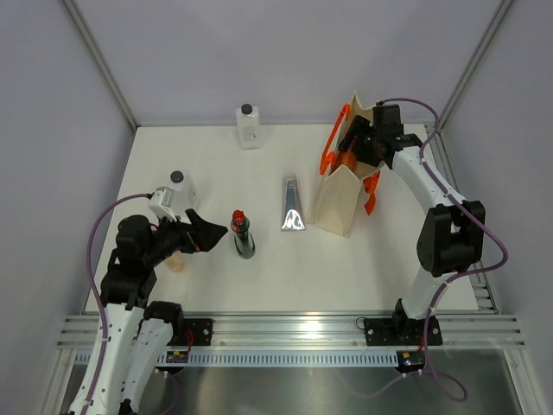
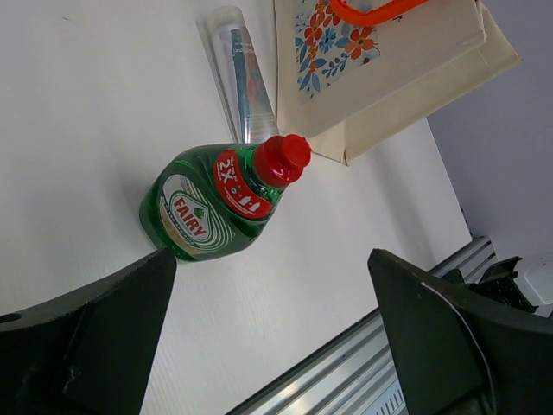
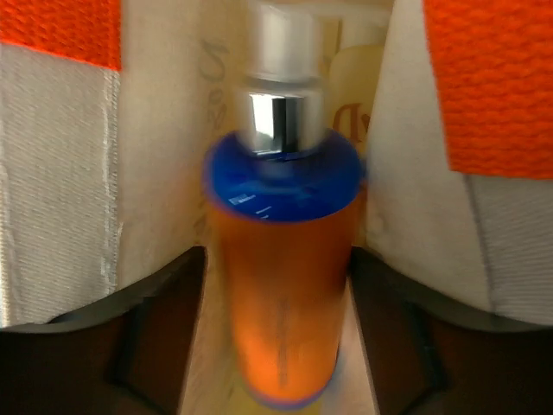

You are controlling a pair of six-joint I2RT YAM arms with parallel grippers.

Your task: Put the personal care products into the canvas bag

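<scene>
**Bottles await packing:** The left fingers [image 1: 207,232] stand wide apart over the white tabletop [image 1: 389,259], holding nothing. A black-capped clear bottle [image 1: 177,186] is at their 11 o'clock. At their 3 o'clock, apart from them, stands the dark green red-capped bottle [image 1: 243,235]. A second clear bottle [image 1: 249,126] stands at its 12 o'clock near the back wall. The silver tube [image 1: 292,206] lies at its 2 o'clock, just beside the canvas bag [image 1: 337,203]. The right fingers [image 3: 155,328] reach into the bag's mouth between its orange handles [image 3: 488,78]. They flank the orange blue-capped bottle [image 3: 281,285], but blur leaves it unclear whether they clamp it. A cream bottle [image 3: 359,95] shows behind it.
</scene>
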